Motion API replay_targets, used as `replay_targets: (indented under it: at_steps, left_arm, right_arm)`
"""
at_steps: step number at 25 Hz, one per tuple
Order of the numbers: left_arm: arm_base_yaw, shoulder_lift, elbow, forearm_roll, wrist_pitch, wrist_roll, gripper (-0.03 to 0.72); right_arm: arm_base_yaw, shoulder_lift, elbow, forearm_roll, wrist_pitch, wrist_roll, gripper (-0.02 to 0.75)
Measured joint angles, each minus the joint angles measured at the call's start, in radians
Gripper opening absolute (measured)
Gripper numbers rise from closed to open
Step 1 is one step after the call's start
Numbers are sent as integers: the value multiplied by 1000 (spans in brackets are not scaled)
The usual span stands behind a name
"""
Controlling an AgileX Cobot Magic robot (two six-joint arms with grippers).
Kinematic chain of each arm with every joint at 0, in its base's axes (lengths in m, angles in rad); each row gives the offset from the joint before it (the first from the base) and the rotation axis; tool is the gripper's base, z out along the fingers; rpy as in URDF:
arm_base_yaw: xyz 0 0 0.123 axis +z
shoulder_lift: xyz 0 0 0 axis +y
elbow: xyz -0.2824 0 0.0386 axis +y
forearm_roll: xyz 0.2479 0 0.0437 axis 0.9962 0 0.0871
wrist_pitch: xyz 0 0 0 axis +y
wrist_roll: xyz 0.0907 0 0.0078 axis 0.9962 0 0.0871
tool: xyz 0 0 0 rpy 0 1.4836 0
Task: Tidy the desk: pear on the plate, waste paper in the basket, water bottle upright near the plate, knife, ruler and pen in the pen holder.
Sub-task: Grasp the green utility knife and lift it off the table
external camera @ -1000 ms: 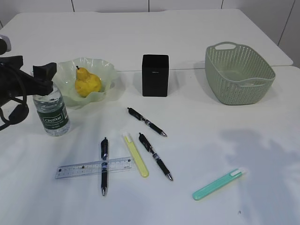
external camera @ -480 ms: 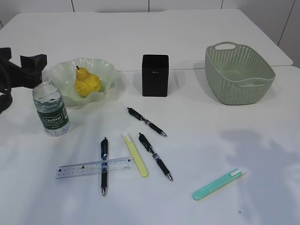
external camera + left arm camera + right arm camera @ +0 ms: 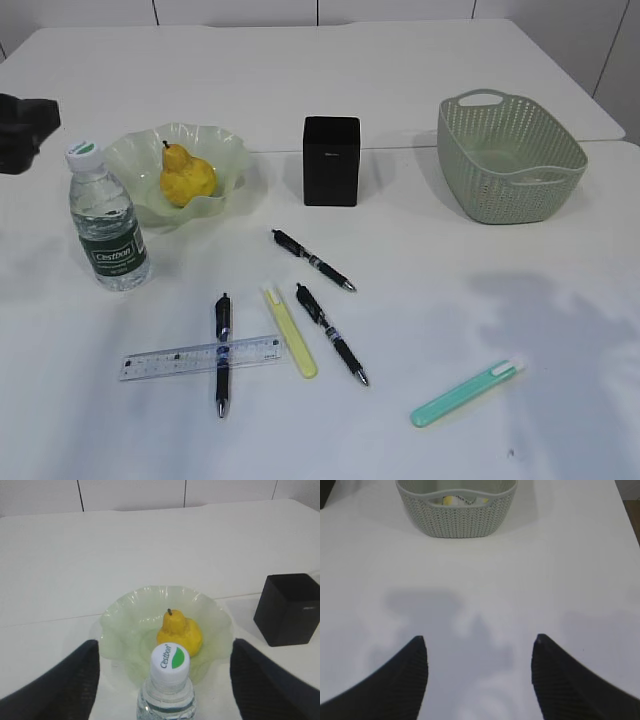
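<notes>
The water bottle (image 3: 105, 230) stands upright beside the green plate (image 3: 228, 150), which holds the yellow pear (image 3: 186, 178). My left gripper (image 3: 25, 130) is open and empty, drawn back left of the bottle. In the left wrist view the left gripper (image 3: 165, 642) has the bottle cap (image 3: 170, 662) between its spread fingers, untouched. Three black pens (image 3: 314, 260), a clear ruler (image 3: 200, 358), a yellow knife (image 3: 290, 330) and a teal knife (image 3: 467, 392) lie on the table. My right gripper (image 3: 479, 639) is open over bare table. Waste paper (image 3: 462, 501) lies in the basket (image 3: 455, 520).
The black pen holder (image 3: 331, 160) stands behind the pens, right of the plate. The grey-green basket (image 3: 510, 155) stands at the back right. One pen (image 3: 222, 352) lies across the ruler. The table's far edge runs behind the plate.
My left gripper has let go of the bottle and pulled back to the left edge. The bottle stays upright. Nothing else has moved.
</notes>
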Motion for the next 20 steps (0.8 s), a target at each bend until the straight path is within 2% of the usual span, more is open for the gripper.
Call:
replay_targets:
  at_steps: [5, 8, 13, 17, 20]
  left_arm:
    - [0, -103, 0, 0, 81, 0, 549]
    - [0, -151, 0, 70, 158, 0, 544]
    - [0, -212, 2, 200, 343, 0, 541]
    - [0, -253, -8, 226, 507, 0, 540]
    - [11, -261, -60, 230, 667, 0, 539]
  right_arm:
    - [0, 0, -36, 0, 55, 0, 512]
    - [0, 0, -49, 0, 98, 0, 512]
    - [0, 0, -50, 2, 182, 0, 512]
    - [0, 0, -74, 2, 274, 0, 512]
    - [0, 0, -102, 2, 333, 0, 512]
